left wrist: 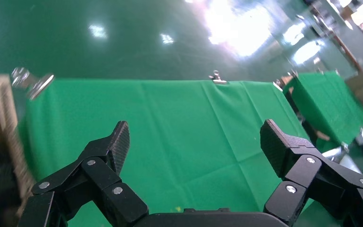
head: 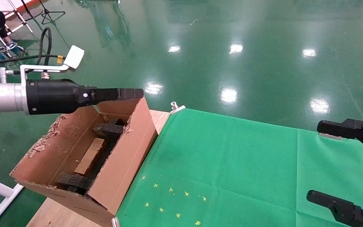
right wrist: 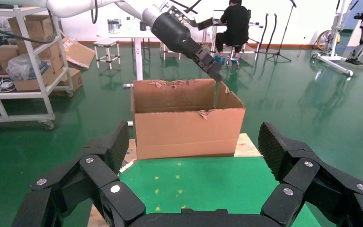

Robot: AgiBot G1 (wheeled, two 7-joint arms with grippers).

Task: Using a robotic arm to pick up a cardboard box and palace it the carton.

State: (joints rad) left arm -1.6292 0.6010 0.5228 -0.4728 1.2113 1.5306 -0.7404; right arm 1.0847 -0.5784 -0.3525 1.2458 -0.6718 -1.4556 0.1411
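The carton (head: 128, 151) stands on the table's left end, flaps up, with ragged edges and black foam blocks (head: 109, 130) inside. The small brown cardboard box (head: 90, 156) lies in it between the foam blocks. My left gripper (head: 131, 93), on the white robotic arm (head: 2, 97), hovers over the carton's far rim. It is open and empty, and its wrist view shows only green cloth between the fingers (left wrist: 118, 142). My right gripper (head: 321, 161) hangs open and empty over the table's right end, facing the carton (right wrist: 189, 127) and the left gripper (right wrist: 208, 66).
A green cloth (head: 232, 164) covers the table, held by metal clips (head: 176, 107), with small yellow marks (head: 175, 201) near the front. Bare wood (head: 159, 118) shows beside the carton. Shiny green floor lies beyond. Shelves with boxes (right wrist: 23, 52) and a seated person (right wrist: 234, 23) are far behind.
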